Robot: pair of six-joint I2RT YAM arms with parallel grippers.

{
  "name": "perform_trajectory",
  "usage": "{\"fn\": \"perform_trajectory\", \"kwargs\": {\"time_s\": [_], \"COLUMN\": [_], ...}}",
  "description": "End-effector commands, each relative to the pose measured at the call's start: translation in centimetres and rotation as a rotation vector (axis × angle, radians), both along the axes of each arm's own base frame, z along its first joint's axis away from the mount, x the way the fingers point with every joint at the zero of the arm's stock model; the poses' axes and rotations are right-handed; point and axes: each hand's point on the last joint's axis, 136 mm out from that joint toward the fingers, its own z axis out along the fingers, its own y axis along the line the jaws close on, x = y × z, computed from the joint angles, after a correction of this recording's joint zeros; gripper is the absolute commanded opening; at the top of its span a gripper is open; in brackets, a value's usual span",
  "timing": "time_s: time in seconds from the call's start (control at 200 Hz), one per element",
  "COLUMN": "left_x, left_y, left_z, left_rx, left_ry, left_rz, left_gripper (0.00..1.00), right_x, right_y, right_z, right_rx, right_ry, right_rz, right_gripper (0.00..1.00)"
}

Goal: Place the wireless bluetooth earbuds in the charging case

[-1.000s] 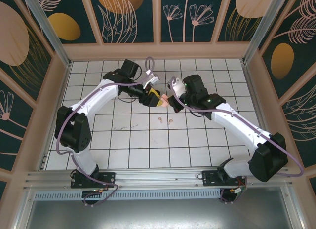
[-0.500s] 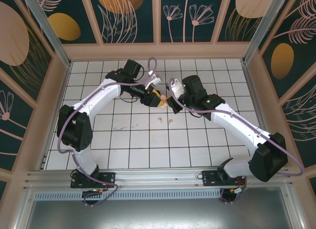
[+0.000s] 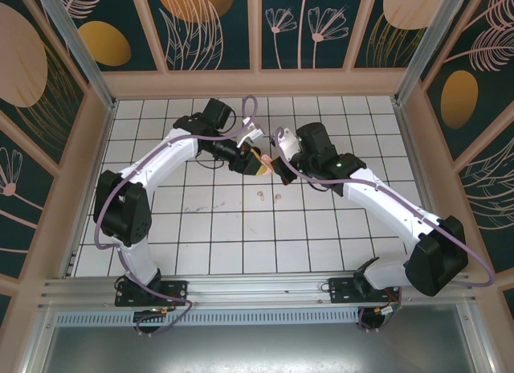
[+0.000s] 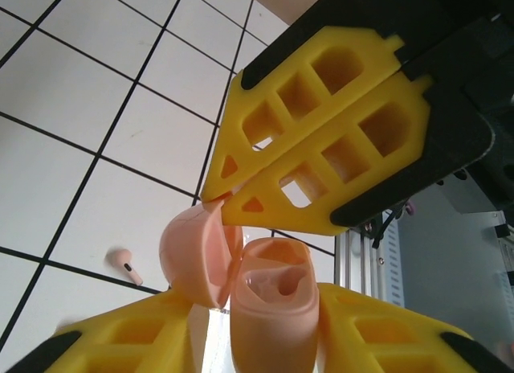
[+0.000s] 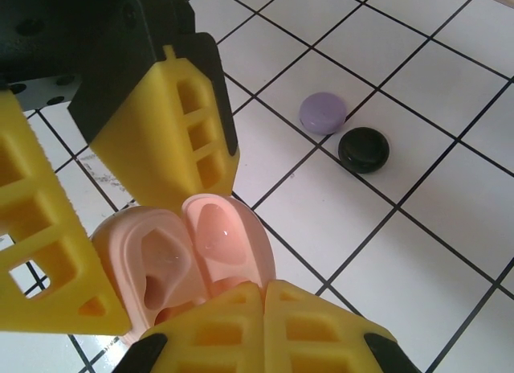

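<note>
The two grippers are met over the middle of the tiles (image 3: 241, 228), toward the far side. A pink case (image 5: 173, 260) is found between them, with its lid (image 5: 221, 232) swung open beside the base.

The left gripper (image 3: 257, 157) is set around this case. Its jaws are narrow, and in the right wrist view one yellow finger (image 5: 40, 252) is pressed on the base side while the other is laid against the lid side. The case is thus taken to be held by it.

The fingers of the right gripper (image 3: 278, 161) are pressed fully together. Their tips are placed at the rim of the lid. Whether the rim is pinched between them cannot be told.

Two pink earbuds (image 3: 260, 198) are seen lying on the tiles in the top view, just beside each other, apart from the case and nearer to the arm bases than the grippers are. One of them is seen also in the left wrist view, flat on a tile close to a dark joint line.

A lilac case (image 5: 323, 113) and a black case (image 5: 363, 149) are laid on the tiles, both closed, just beside each other and well apart from the pink case.
</note>
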Motion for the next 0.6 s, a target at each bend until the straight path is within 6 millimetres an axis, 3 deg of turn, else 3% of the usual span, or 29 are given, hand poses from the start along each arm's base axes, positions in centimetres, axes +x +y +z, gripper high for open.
{"fn": "perform_trajectory", "kwargs": {"time_s": [0.0,0.29,0.37,0.435,0.591], "left_x": [-0.8,-1.1,-1.0,-0.7,0.5], "left_y": [-0.5,-0.6,-0.7,-0.8,-0.8], "left_z": [0.3,0.4,0.5,0.7,1.6], "left_rx": [-0.036,-0.061,-0.073,-0.086,-0.147], "left_ry": [0.005,0.005,-0.004,-0.02,-0.092], "left_rz": [-0.047,-0.052,-0.044,-0.029,0.061], "left_gripper": [0.33,0.07,0.0,0.0,0.0], "right_x": [0.5,1.0,1.3,1.7,1.7], "right_y": [1.0,1.1,0.9,0.5,-1.4], "right_z": [1.7,2.8,3.3,3.7,5.1], "right_rx": [0.044,0.063,0.067,0.065,0.072], "right_ry": [-0.034,-0.058,-0.072,-0.082,-0.086], "right_rz": [0.017,-0.011,-0.035,-0.065,-0.124], "right_gripper": [0.0,0.0,0.18,0.34,0.51]}}
